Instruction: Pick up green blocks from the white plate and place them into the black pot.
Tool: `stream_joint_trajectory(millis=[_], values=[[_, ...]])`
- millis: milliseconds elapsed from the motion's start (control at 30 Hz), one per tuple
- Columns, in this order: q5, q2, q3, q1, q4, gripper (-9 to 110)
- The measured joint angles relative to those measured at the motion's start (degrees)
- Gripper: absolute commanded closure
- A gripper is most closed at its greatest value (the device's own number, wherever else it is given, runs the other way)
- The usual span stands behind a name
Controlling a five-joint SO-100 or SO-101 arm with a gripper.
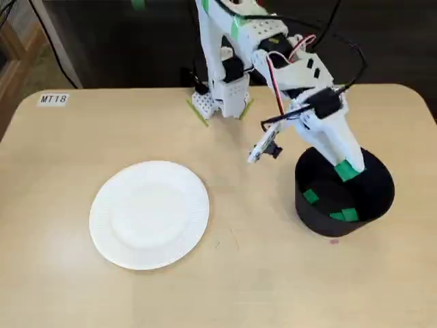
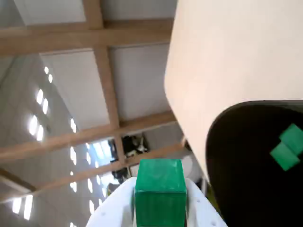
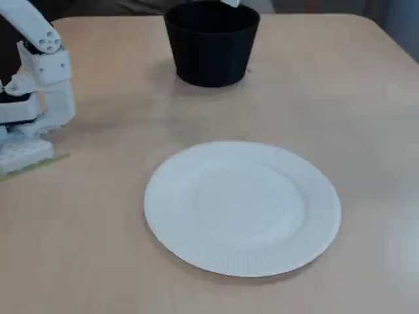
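My gripper (image 1: 348, 171) hangs over the black pot (image 1: 308, 216) at the right of a fixed view, shut on a green block (image 1: 347, 170). In the wrist view that block (image 2: 160, 191) fills the gap between the white fingers (image 2: 116, 208), with the pot (image 2: 236, 170) just to its right. More green blocks (image 1: 311, 197) (image 1: 345, 215) lie on the pot's floor, and the wrist view shows one (image 2: 288, 146) too. The white plate (image 1: 150, 213) at the left is bare. From the other fixed view, the pot (image 3: 211, 52) stands behind the plate (image 3: 242, 206), its inside hidden.
The arm's white base (image 1: 222, 96) is clamped at the table's far edge, with cables looping above it. A label reading MT18 (image 1: 53, 99) is stuck at the far left corner. Rounded table edges run close behind the pot.
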Motion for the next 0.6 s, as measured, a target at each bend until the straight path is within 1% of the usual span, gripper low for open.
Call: stream_joint_trajectory(millis=[200,400,500,600], values=[[-1.0,0.0,2.5,-2.3,-0.4,103],[-2.5,2.7,3.7,-3.5,1.0,76],[-4.3,3.9,3.7,-3.7,3.4,69],[-5.6,4.6,3.7,-3.8,5.8,69]])
